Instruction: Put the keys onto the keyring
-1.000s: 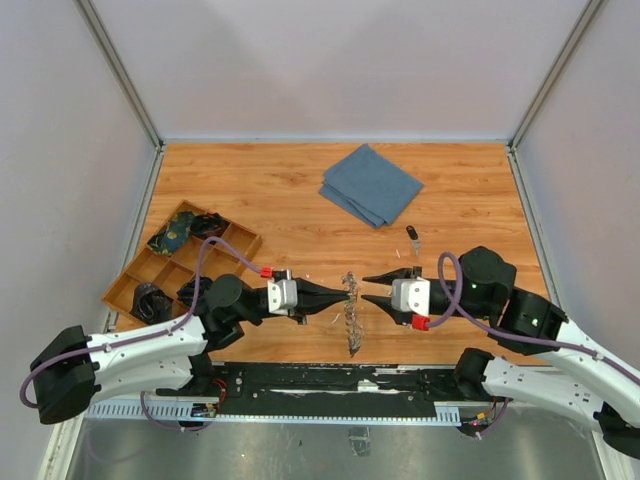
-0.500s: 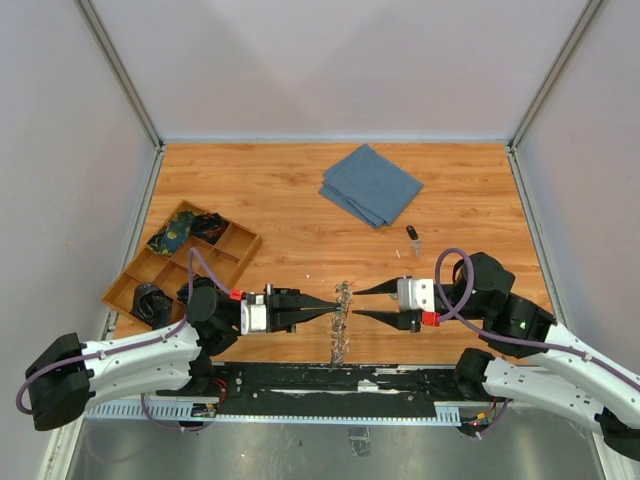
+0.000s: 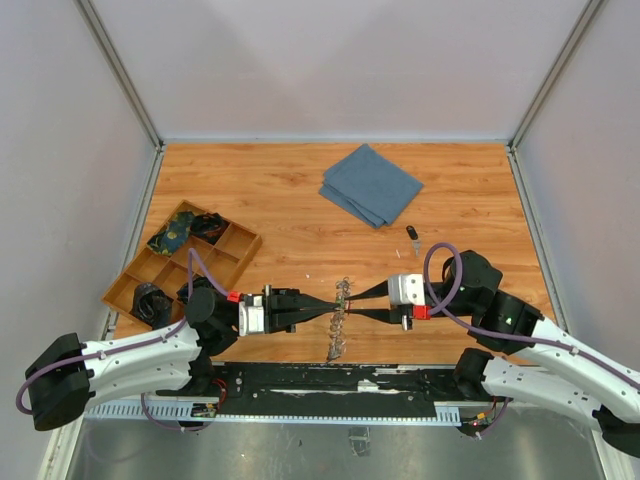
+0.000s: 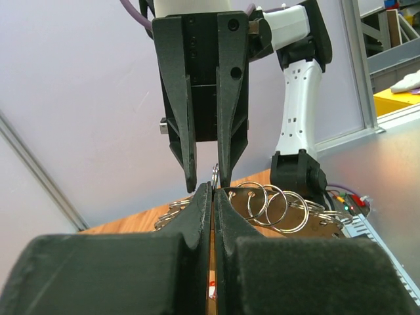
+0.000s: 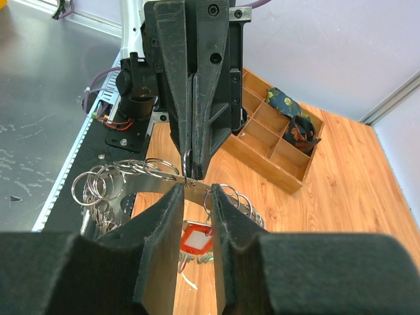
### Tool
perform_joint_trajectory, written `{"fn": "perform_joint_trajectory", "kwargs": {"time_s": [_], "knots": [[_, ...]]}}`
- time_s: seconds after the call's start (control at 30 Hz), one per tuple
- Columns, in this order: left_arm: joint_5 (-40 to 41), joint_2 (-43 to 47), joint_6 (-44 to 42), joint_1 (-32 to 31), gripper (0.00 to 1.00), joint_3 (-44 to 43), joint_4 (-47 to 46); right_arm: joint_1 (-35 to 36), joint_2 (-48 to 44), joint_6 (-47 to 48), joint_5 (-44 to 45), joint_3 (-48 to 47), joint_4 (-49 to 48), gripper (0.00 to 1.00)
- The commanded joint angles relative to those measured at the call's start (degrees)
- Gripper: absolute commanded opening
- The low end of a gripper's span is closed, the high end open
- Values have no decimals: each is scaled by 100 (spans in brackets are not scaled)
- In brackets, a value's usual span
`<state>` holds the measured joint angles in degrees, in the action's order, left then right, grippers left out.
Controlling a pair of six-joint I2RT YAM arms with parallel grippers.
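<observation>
The keyring [image 3: 336, 338] is a silvery band hung with several small split rings, held on edge above the table's near edge. My left gripper [image 3: 335, 306] is shut on one of its small rings [image 4: 215, 174]. My right gripper [image 3: 352, 304] faces it from the right, its fingers slightly open on the right side of the band [image 5: 141, 184] and close to the left fingertips [image 5: 194, 167]. A key with a red tag [image 5: 195, 240] hangs from the ring below my right gripper [image 5: 195, 191]. A black-headed key [image 3: 412, 236] lies on the table by the cloth.
A folded blue cloth [image 3: 370, 185] lies at the back centre. A wooden divided tray [image 3: 180, 262] with dark items stands at the left. The black rail of the arm bases [image 3: 330, 378] runs along the near edge, under the ring.
My left gripper drew back toward the near edge with the keyring. My right gripper moved left and narrowed, so its fingertips now reach the ring.
</observation>
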<state>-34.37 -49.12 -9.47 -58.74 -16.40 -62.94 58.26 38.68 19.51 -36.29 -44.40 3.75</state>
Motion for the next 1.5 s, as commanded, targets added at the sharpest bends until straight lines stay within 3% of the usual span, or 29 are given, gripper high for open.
{"fn": "perform_joint_trajectory", "kwargs": {"time_s": [0.0, 0.53, 0.8, 0.9, 1.1, 1.47], "knots": [[10, 36, -106, -23, 0, -89, -455, 71, 15, -115, -132, 66, -292, 23], [27, -5, -72, -22, 1, -107, -456, 133, 139, -155, -116, 104, -464, 15], [18, -22, -46, -17, 1, -130, -401, 181, 175, -160, -60, 78, -563, 1], [44, -27, -9, -18, 1, -136, -341, 231, 139, 19, 139, 35, -457, 0], [117, 127, -89, -19, 21, -165, 93, 299, -42, 1115, 955, -349, 508, 0], [419, 503, -602, -19, 29, -373, 1168, 351, -438, 2660, 1691, -191, 505, 0]]}}
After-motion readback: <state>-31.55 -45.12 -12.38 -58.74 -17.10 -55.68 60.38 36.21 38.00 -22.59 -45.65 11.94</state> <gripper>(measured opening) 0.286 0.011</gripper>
